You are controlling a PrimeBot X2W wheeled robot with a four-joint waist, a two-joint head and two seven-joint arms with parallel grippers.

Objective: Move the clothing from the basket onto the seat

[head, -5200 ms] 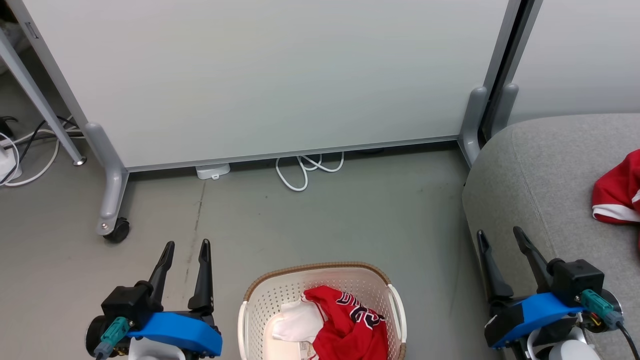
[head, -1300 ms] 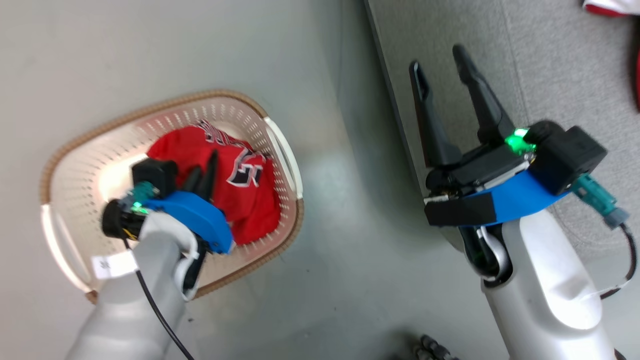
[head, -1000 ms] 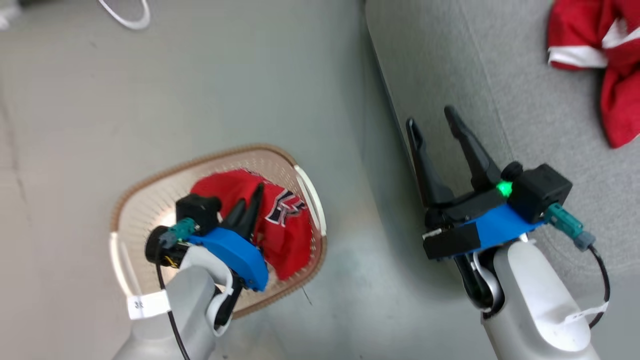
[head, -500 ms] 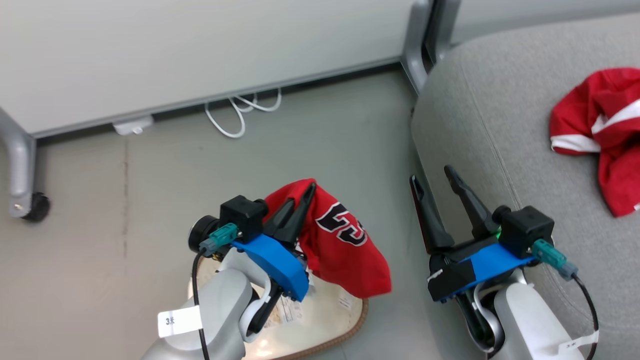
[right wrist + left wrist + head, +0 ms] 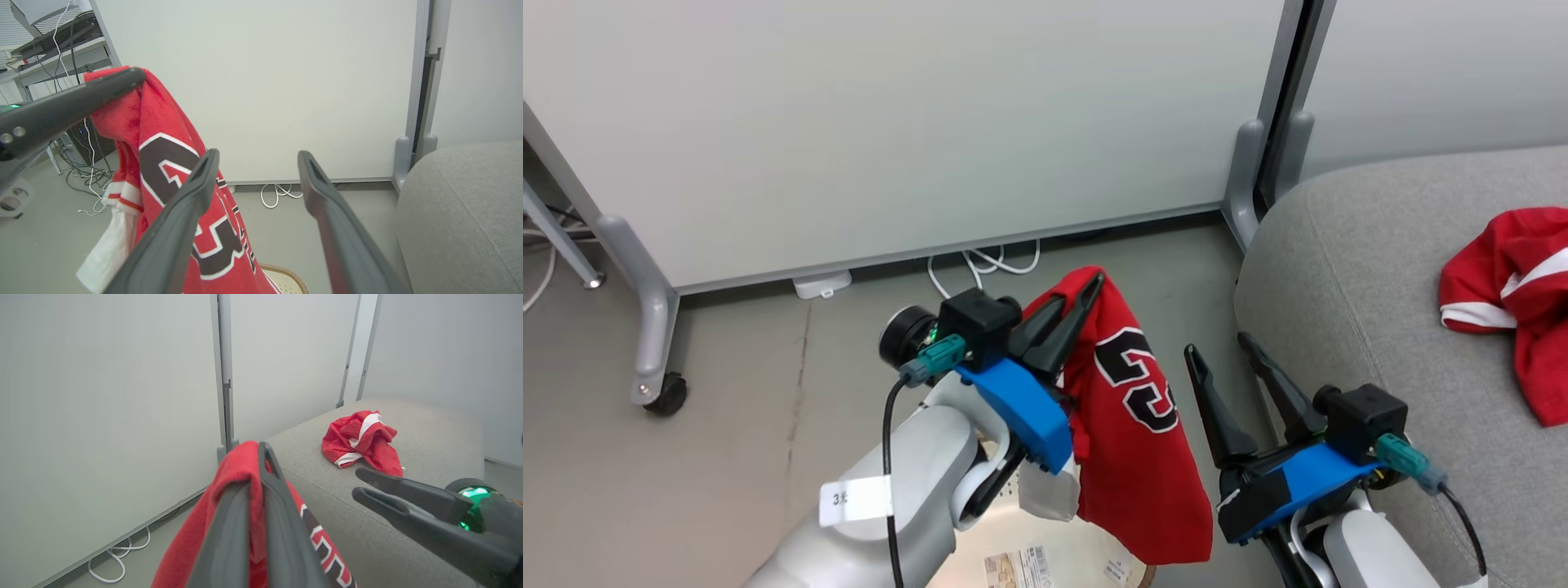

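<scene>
the left gripper [image 5: 1086, 292] has its jaws pressed together on a fold of the red jersey [image 5: 1143, 441], which hangs in the air above the basket [image 5: 1062, 543] and short of the seat [image 5: 1356, 269]. the pinch looks to sit near the fingertips on a thin bunch of cloth, so a quick swing could pull it free and drop the jersey on the floor between basket and seat.

the long body of the jersey hangs well below the grip. its hem (and a white part [image 5: 1045, 494] beneath it) is near the basket rim and could snag there if the arm goes sideways before it rises. the right gripper [image 5: 1217, 345], jaws spread and holding nothing, stands just beside the hanging cloth, between it and the seat. that is the main obstacle, since the cloth could drape over those fingers. letting go too soon, over the seat's rounded edge, would likely let it slide off.

another red garment [image 5: 1511, 278] with white trim lies further in on the seat, well apart. a white panel [image 5: 890, 122] on wheeled legs and a looped white cable [image 5: 980, 265] stand behind, clear of the path.
</scene>
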